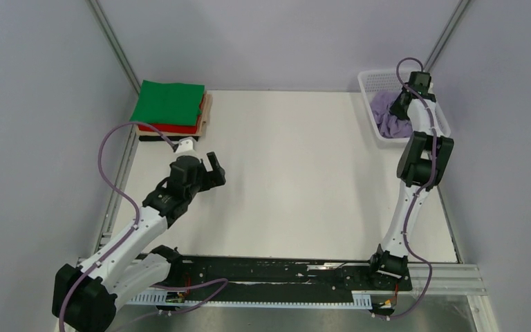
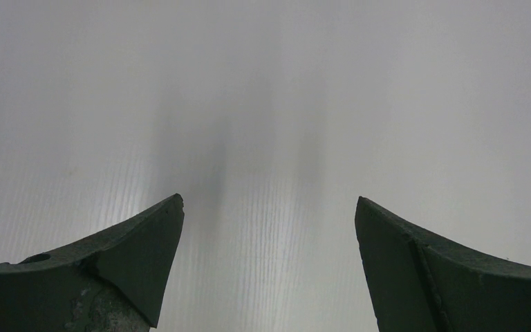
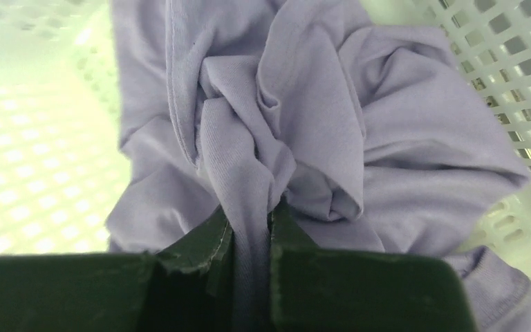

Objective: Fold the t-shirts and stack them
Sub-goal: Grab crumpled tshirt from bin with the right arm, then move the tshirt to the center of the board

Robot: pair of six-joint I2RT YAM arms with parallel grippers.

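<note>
Left arm crouches over the table's (image 1: 290, 173) left side, left gripper (image 1: 216, 170) spread wide; right arm reaches its far-right corner, right gripper (image 3: 252, 216) pinching lavender t-shirt (image 3: 394, 138).

The left arm (image 1: 138, 227) and the right arm (image 1: 425, 159) are both wearing white shells between chunky black joints, a thin purple cable (image 1: 101, 155) is looping along each one, and the dark green fingers (image 2: 131, 256) are showing rough, chipped edges and pointed tips, with a small round hole in one.
</note>
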